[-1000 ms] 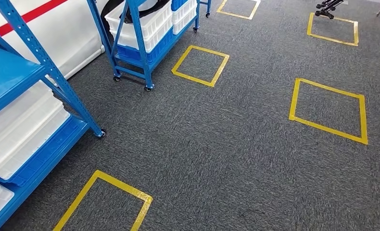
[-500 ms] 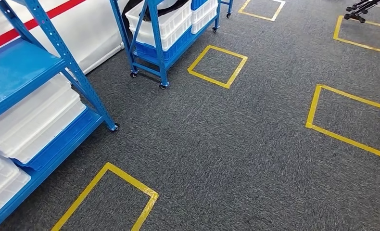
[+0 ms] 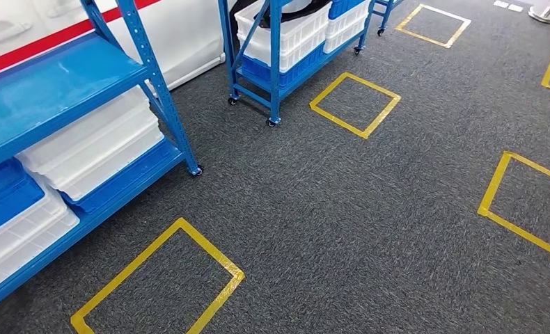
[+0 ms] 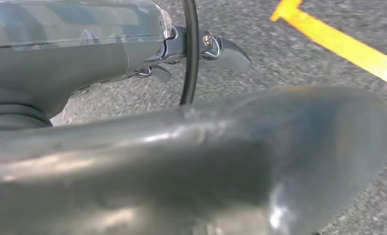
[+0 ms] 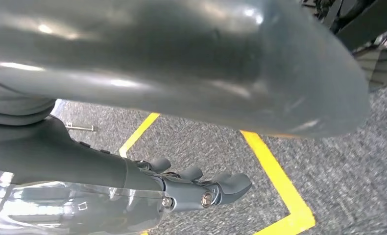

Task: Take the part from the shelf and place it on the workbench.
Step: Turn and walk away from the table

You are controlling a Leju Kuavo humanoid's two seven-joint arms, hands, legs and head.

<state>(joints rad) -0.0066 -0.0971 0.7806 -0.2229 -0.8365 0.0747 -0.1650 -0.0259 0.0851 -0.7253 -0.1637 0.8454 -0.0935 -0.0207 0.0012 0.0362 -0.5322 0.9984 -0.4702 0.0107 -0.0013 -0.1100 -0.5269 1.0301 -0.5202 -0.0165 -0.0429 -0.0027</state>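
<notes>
The blue shelf (image 3: 70, 76) stands at the left on the grey carpet (image 3: 342, 209), stacked white bins (image 3: 95, 149) on it, the part not identifiable, while the left hand (image 4: 191, 147) and right hand (image 5: 181, 73) hang empty, fingers (image 5: 230, 183) apart.

The near shelf (image 3: 84, 90) is cut off by the head view's left and top edges, so its far end and upper levels cannot be seen. Under its blue deck, the white bins (image 3: 95, 149) and a blue bin (image 3: 4, 198) are partly hidden, their contents unseen. Beyond that shelf, the cart (image 3: 279, 49) runs off the top edge; a dark thing (image 3: 286, 10) on its bins is too cropped to identify. No part can be made out.

The left hand (image 4: 181, 166) is sharp behind a blurred grey part; its fingers (image 4: 228, 51) are mostly hidden. The right hand (image 5: 172, 58) is likewise sharp, with its fingers (image 5: 230, 183) showing.
</notes>
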